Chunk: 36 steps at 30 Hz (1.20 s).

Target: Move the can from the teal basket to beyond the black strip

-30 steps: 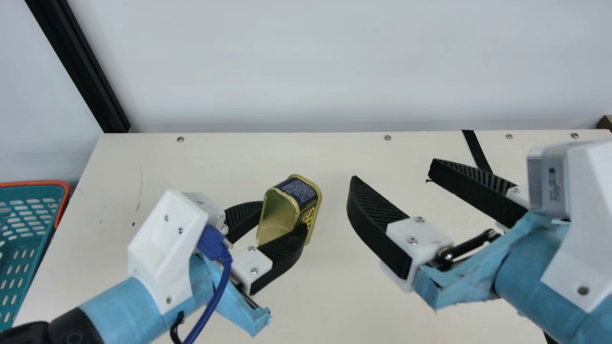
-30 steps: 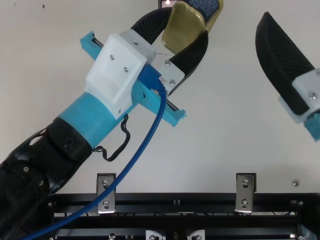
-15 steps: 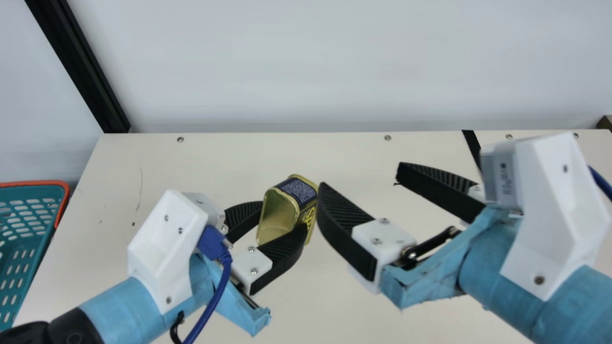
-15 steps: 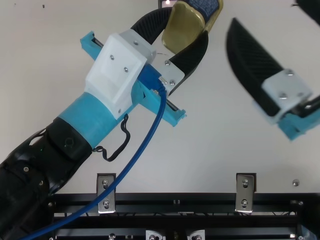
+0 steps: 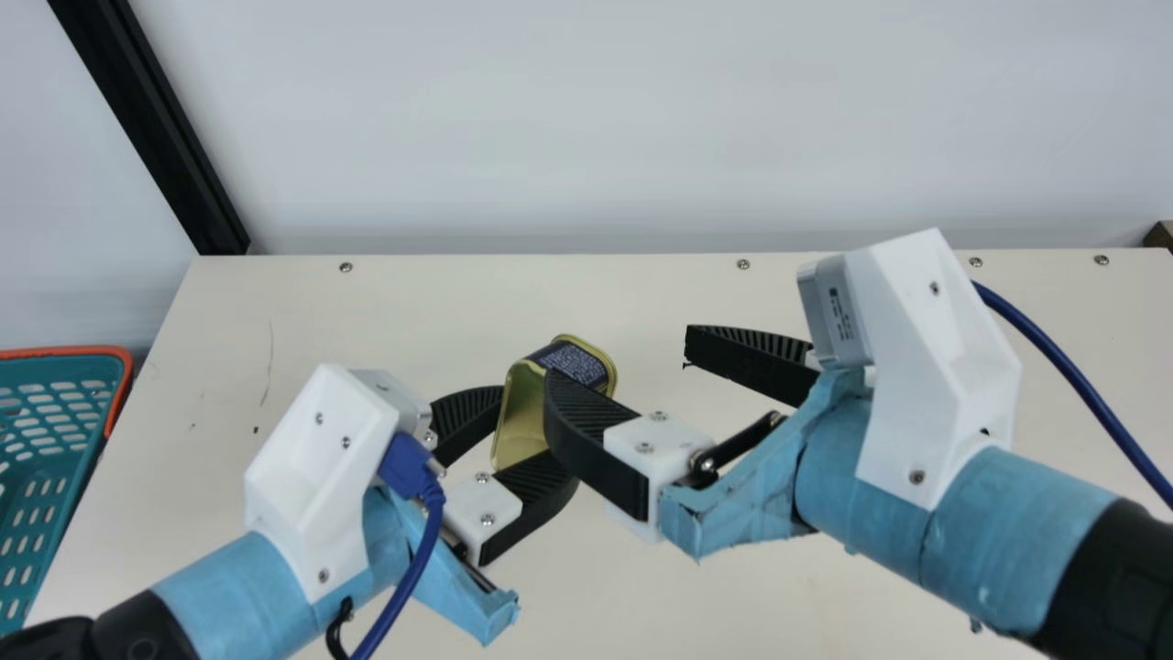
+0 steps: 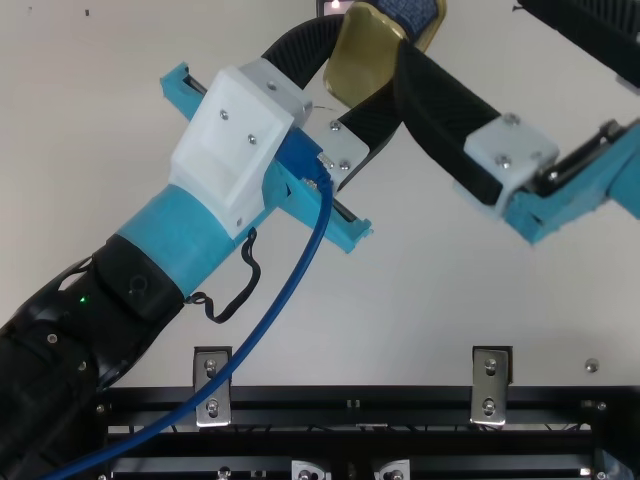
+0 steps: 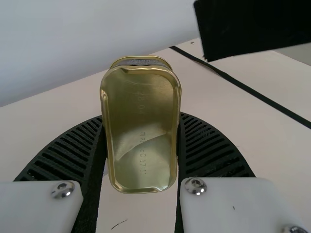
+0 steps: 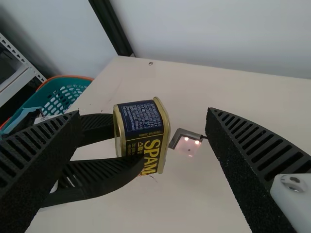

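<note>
My left gripper [image 5: 539, 426] is shut on the blue and gold can [image 5: 522, 403], its open-looking gold face toward my left arm. In the left wrist view, the can [image 6: 365, 60] [image 7: 141, 131] sits between the ribbed fingers of the left gripper [image 7: 141, 118]. Beside it, my right gripper [image 5: 619, 357] stands open, one finger overlapping the can in the main view, contact unclear. The right wrist view has the can between the spread tips of the right gripper [image 8: 144, 112]. The teal basket [image 5: 124, 390] is at the far left. The black strip [image 7: 243, 87] crosses the table.
A black post [image 5: 165, 137] rises behind the cream table [image 5: 412, 302], at the left. In the right wrist view, a small dark-edged item with bright spots [image 8: 187, 143] shows beside the can. A metal rail [image 6: 300, 405] runs along the table's near edge.
My right gripper has moved left to the can, staying open, and its near finger now overlaps the can in the main view. The left gripper and the can have kept still.
</note>
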Each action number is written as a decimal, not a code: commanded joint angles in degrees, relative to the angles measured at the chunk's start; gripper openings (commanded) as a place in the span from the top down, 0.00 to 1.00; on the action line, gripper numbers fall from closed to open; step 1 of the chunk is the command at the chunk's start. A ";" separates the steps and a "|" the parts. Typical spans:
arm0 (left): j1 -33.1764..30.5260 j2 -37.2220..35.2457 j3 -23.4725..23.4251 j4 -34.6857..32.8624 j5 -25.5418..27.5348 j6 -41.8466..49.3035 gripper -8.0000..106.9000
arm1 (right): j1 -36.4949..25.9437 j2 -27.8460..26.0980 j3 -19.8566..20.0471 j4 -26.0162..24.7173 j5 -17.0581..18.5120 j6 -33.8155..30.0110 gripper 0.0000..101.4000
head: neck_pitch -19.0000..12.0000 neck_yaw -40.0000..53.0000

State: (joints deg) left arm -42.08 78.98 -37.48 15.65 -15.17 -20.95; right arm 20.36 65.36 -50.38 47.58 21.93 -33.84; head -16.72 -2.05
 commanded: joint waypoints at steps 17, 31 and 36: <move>0.00 0.00 0.00 0.00 0.00 0.00 0.84 | -2.86 8.40 -2.15 16.15 5.62 -18.23 0.00 | -0.13 -0.45; 0.00 0.00 0.00 0.00 0.00 0.00 0.84 | 0.95 12.78 -3.27 15.76 2.51 -18.59 0.00 | -0.13 -0.45; 0.00 0.00 0.00 0.00 0.00 0.00 0.84 | 1.53 13.80 -3.50 15.20 1.34 -18.68 0.00 | -0.13 -0.45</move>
State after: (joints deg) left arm -42.08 78.98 -37.48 15.65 -15.17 -20.95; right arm 21.95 79.33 -53.96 62.58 22.81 -52.48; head -16.72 -2.05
